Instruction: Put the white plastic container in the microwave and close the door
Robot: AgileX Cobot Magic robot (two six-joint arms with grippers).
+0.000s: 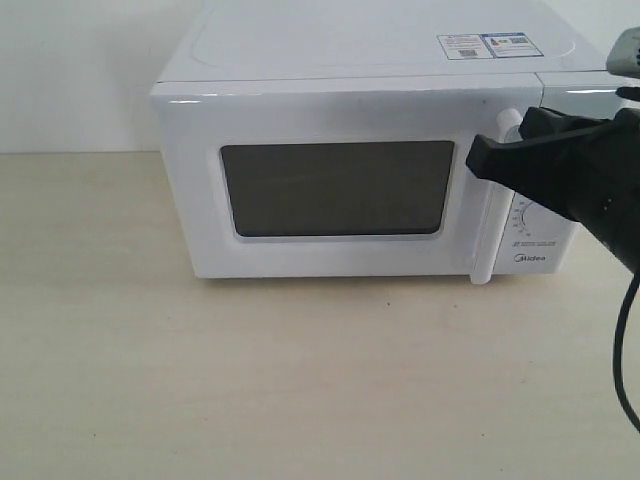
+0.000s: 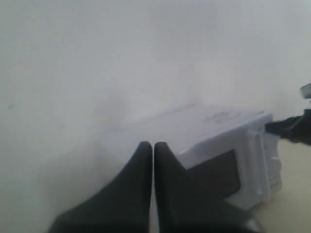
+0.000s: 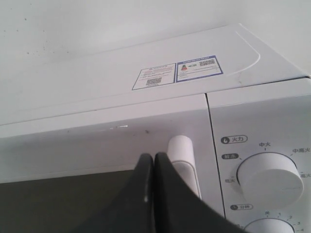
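The white microwave [image 1: 350,60] stands on a pale table with its door [image 1: 335,190] shut and the dark window facing me. My right gripper [image 1: 480,158] is shut and empty, its black tips just beside the top of the vertical white bar handle [image 3: 182,155]. In the right wrist view that gripper [image 3: 153,162] sits in front of the window's upper edge, left of the handle. My left gripper [image 2: 153,148] is shut and empty, held away from the microwave [image 2: 218,141]. The white plastic container is out of view.
Two round dials [image 3: 267,174] and the Midea panel [image 1: 530,245] sit right of the handle. A sticker [image 1: 490,45] lies on the microwave's top. A white wall stands behind; bare pale tabletop [image 1: 250,380] spreads in front.
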